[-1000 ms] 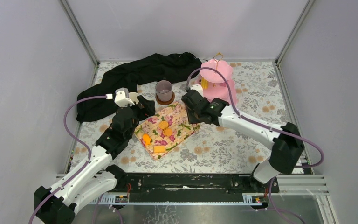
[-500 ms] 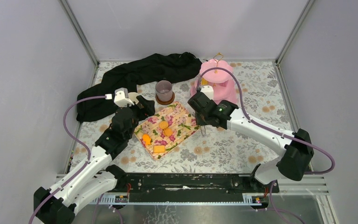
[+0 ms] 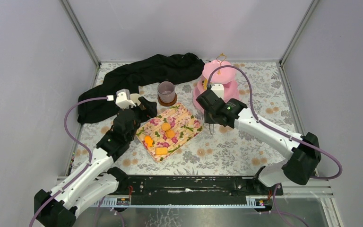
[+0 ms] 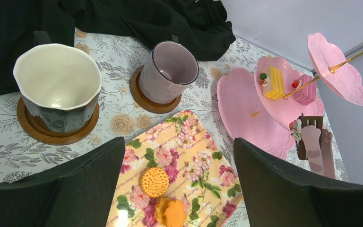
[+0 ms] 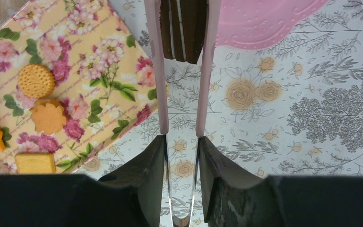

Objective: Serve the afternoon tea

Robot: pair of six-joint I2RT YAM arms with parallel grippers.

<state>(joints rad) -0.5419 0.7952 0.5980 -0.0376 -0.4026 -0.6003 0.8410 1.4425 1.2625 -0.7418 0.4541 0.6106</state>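
Note:
My right gripper [image 5: 182, 142] is shut on pink-tipped metal tongs [image 5: 158, 71]. The tongs pinch a brown layered cake [image 5: 182, 28] well above the table, beside the middle tier of the pink tiered stand [image 5: 264, 19]. In the top view this gripper [image 3: 211, 124] is in front of the stand [image 3: 231, 90]. A yellow cake [image 4: 274, 82] and a pink cake [image 4: 305, 92] sit on the stand's middle tier. My left gripper [image 4: 178, 146] is open and empty above the floral napkin [image 4: 194, 156], which holds a round biscuit [image 4: 154, 181], a flower biscuit [image 4: 172, 213], an orange piece [image 3: 148, 141] and a yellow piece [image 3: 161, 151].
The cream-lined dark mug [image 4: 56, 87] and the mauve-grey mug [image 4: 168, 71] stand on wooden coasters behind the napkin. A black cloth [image 3: 137, 78] lies along the back left. Grey walls enclose the floral tabletop [image 3: 246, 146].
My right arm has swung right and back with the tongs and brown cake, from over the napkin's far corner to the front of the pink stand. The left arm has not moved.

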